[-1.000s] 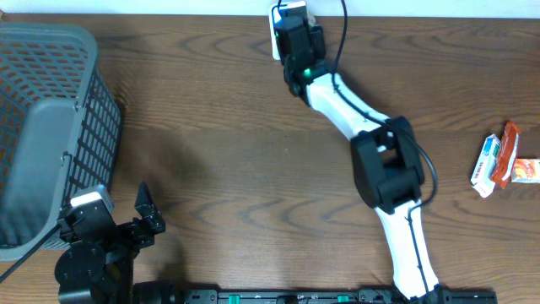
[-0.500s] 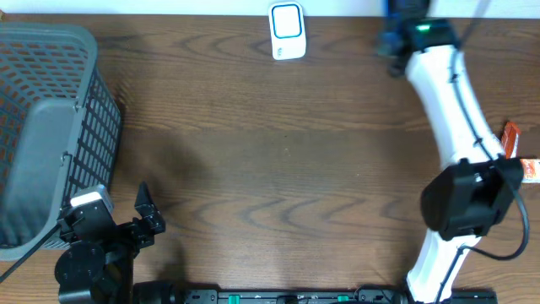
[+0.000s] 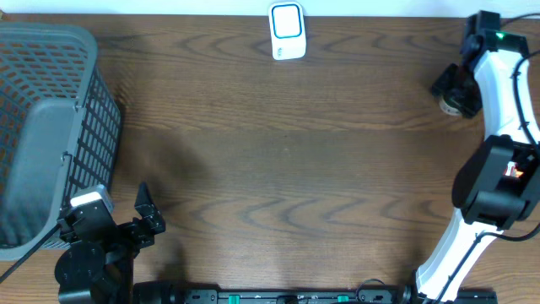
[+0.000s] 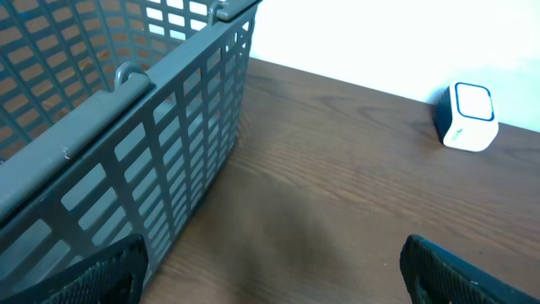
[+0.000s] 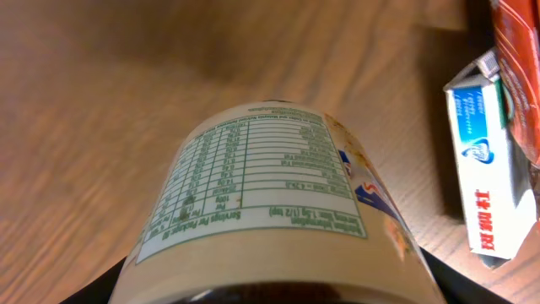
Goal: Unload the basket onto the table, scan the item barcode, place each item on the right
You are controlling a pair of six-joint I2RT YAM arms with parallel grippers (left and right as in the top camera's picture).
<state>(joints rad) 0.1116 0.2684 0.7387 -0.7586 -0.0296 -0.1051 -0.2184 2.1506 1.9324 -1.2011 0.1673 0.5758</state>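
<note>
The item is a cream jar (image 5: 278, 194) with a green-printed nutrition label, filling the right wrist view; no barcode shows on the side I see. My right gripper (image 3: 451, 89) is shut on it at the far right back of the table, where the jar (image 3: 456, 103) shows as a small round shape. The white and blue scanner (image 3: 287, 31) stands at the back middle, well to the left of the jar, and appears as the scanner (image 4: 467, 116) in the left wrist view. My left gripper (image 4: 270, 270) rests open and empty at the front left.
A grey mesh basket (image 3: 51, 135) fills the left side, close beside the left gripper. Below the held jar lie a white and blue carton (image 5: 485, 160) and a red packet (image 5: 519, 51) near the right table edge.
The right arm swung with the jar from over the scanner at the back middle to the far right, then slightly forward. The left arm has not moved.
</note>
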